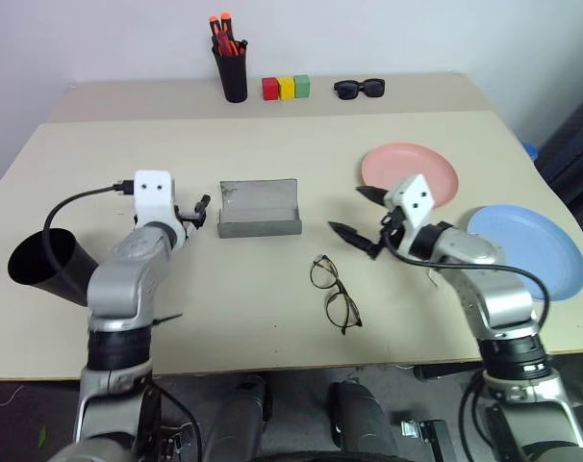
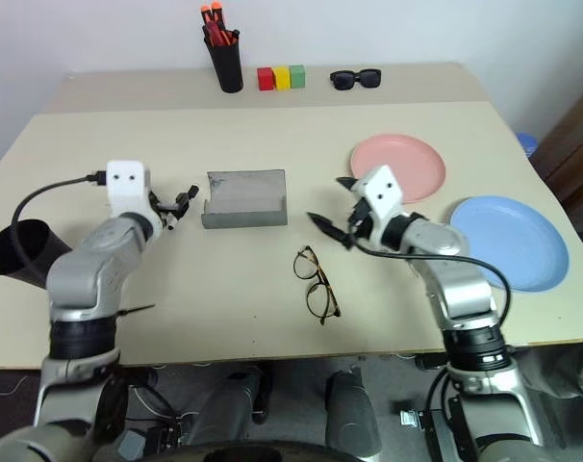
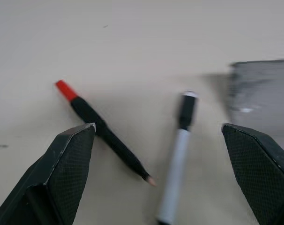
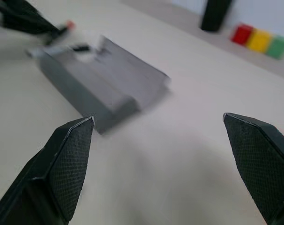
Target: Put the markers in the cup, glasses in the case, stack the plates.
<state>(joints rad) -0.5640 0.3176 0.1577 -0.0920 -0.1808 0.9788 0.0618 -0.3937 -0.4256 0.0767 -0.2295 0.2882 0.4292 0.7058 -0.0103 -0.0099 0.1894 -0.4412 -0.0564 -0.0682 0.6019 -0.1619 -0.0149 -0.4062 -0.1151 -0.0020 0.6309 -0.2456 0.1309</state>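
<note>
Left wrist view caught two markers [image 3: 132, 140] on the table [image 1: 272, 154] between the spread left gripper [image 3: 165, 140]. Head views mostly hid them. Right gripper [image 1: 354, 212] gaped, empty.

On the beige table [image 1: 272, 327], a grey case [image 1: 260, 209], a salmon-pink plate [image 1: 436, 166], a light blue plate [image 1: 542, 245]. One marker [image 3: 102, 130] is black with a red cap, the other [image 3: 177, 154] white with a black cap. Far back: red [image 1: 269, 89], yellow [image 1: 286, 88], green [image 1: 302, 87] blocks, black sunglasses [image 1: 359, 89], and a black pen holder [image 1: 234, 72] with orange-capped pens [image 1: 224, 29]. Matte black cup [image 1: 46, 265] on the left.
</note>
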